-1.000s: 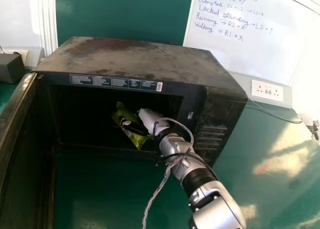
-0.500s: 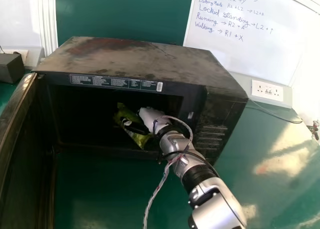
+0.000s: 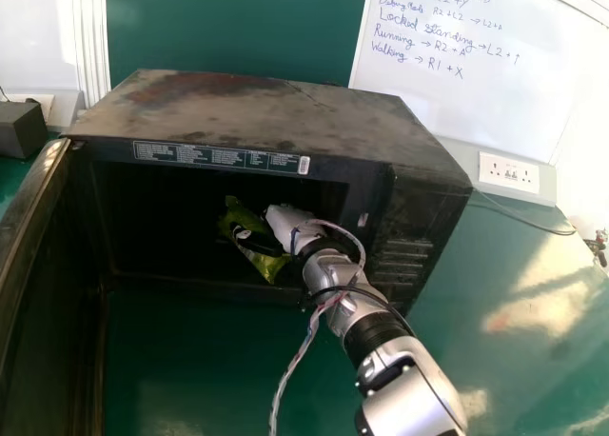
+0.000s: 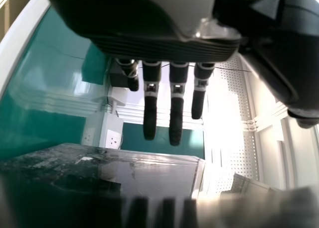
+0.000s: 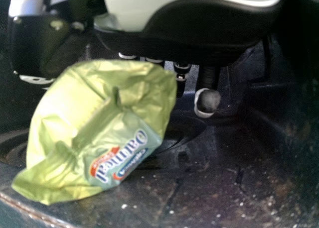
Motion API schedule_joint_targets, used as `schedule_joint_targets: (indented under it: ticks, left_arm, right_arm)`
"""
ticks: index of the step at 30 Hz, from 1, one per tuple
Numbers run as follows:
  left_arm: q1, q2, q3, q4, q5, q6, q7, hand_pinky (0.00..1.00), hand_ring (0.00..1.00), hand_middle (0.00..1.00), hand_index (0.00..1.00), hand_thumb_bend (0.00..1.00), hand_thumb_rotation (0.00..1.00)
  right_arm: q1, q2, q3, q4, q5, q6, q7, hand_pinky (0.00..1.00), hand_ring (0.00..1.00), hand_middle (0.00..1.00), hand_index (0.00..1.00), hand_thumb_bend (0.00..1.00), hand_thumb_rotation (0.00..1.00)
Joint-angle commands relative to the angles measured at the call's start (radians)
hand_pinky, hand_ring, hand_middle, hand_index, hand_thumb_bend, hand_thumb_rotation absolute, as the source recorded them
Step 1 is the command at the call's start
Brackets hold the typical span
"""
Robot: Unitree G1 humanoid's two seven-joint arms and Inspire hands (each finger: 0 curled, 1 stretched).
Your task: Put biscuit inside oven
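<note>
In the head view, my right hand (image 3: 285, 222) is inside the microwave oven (image 3: 257, 112), and the green biscuit packet (image 3: 268, 265) is at eight o'clock from it. The oven door (image 3: 43, 284) stands open at nine o'clock.

In the left wrist view, my left hand (image 4: 149, 36) has straight, slightly spread fingers.

In the right wrist view, my right hand (image 5: 199, 31) pinches the packet above the oven floor (image 5: 219, 188).

Green tabletop (image 3: 476, 255) with bright glare, handwritten whiteboard (image 3: 476, 112), white socket panel (image 3: 508, 174), green backdrop (image 3: 228, 27)
</note>
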Motion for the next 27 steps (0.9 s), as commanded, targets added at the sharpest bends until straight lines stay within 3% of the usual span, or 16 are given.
schedule_joint_targets:
  ticks: [1, 4, 6, 8, 13, 15, 19, 21, 22, 25, 26, 27]
  left_arm:
    - [0.012, -0.018, -0.001, 0.008, -0.014, -0.006, -0.005, 0.60, 0.65, 0.69, 0.85, 0.77, 0.75]
    - [0.018, -0.021, -0.004, 0.004, -0.014, 0.002, -0.001, 0.65, 0.73, 0.76, 0.84, 0.77, 0.76]
    - [0.018, -0.021, -0.005, 0.005, -0.014, 0.000, -0.003, 0.64, 0.71, 0.75, 0.83, 0.78, 0.76]
    - [0.010, -0.020, 0.001, 0.015, -0.008, -0.010, -0.007, 0.57, 0.68, 0.72, 0.83, 0.78, 0.76]
    - [0.021, -0.025, 0.012, 0.011, 0.034, -0.004, 0.026, 0.72, 0.75, 0.79, 0.84, 0.78, 0.75]
    - [0.029, -0.026, 0.016, 0.006, 0.059, -0.005, 0.042, 0.68, 0.74, 0.79, 0.84, 0.78, 0.75]
    - [0.030, -0.033, 0.016, 0.011, 0.082, 0.006, 0.082, 0.65, 0.74, 0.79, 0.84, 0.77, 0.77]
    - [0.032, -0.029, 0.012, 0.015, 0.076, 0.013, 0.090, 0.64, 0.75, 0.79, 0.83, 0.77, 0.77]
    - [0.033, -0.027, 0.011, 0.016, 0.075, 0.015, 0.093, 0.63, 0.75, 0.79, 0.83, 0.77, 0.76]
    - [0.034, -0.027, 0.011, 0.015, 0.084, 0.019, 0.104, 0.65, 0.75, 0.79, 0.83, 0.77, 0.77]
    - [0.033, -0.028, 0.014, 0.014, 0.090, 0.017, 0.109, 0.66, 0.75, 0.79, 0.84, 0.77, 0.77]
    - [0.032, -0.031, 0.017, 0.011, 0.101, 0.017, 0.118, 0.67, 0.74, 0.79, 0.84, 0.77, 0.77]
  right_arm:
    - [-0.017, 0.004, 0.001, 0.006, -0.002, 0.002, -0.025, 0.00, 0.00, 0.46, 0.48, 0.52, 0.00]
    - [-0.014, 0.007, 0.009, 0.010, -0.011, 0.002, -0.039, 0.00, 0.00, 0.46, 0.47, 0.52, 0.00]
    - [-0.011, 0.008, 0.010, 0.011, -0.012, -0.001, -0.048, 0.00, 0.00, 0.46, 0.47, 0.52, 0.00]
    - [-0.008, 0.008, 0.007, 0.011, -0.012, -0.003, -0.052, 0.00, 0.00, 0.46, 0.48, 0.52, 0.00]
    - [-0.005, 0.010, 0.002, 0.013, -0.007, -0.001, -0.052, 0.00, 0.02, 0.44, 0.48, 0.52, 0.00]
    - [-0.005, 0.010, 0.004, 0.013, -0.009, 0.000, -0.055, 0.01, 0.05, 0.44, 0.48, 0.52, 0.00]
    - [-0.004, 0.008, 0.017, 0.014, -0.023, -0.006, -0.067, 0.09, 0.14, 0.45, 0.49, 0.51, 0.00]
    - [-0.003, 0.008, 0.018, 0.013, -0.024, -0.010, -0.071, 0.13, 0.22, 0.46, 0.49, 0.51, 0.00]
    - [-0.003, 0.008, 0.017, 0.013, -0.023, -0.010, -0.071, 0.16, 0.27, 0.44, 0.49, 0.51, 0.05]
    - [-0.005, 0.010, 0.023, 0.014, -0.027, -0.007, -0.073, 0.22, 0.41, 0.51, 0.49, 0.50, 0.08]
    - [-0.004, 0.011, 0.024, 0.014, -0.027, -0.008, -0.073, 0.23, 0.45, 0.54, 0.52, 0.71, 0.23]
    - [-0.004, 0.012, 0.024, 0.014, -0.027, -0.007, -0.074, 0.24, 0.48, 0.57, 0.54, 0.81, 0.32]
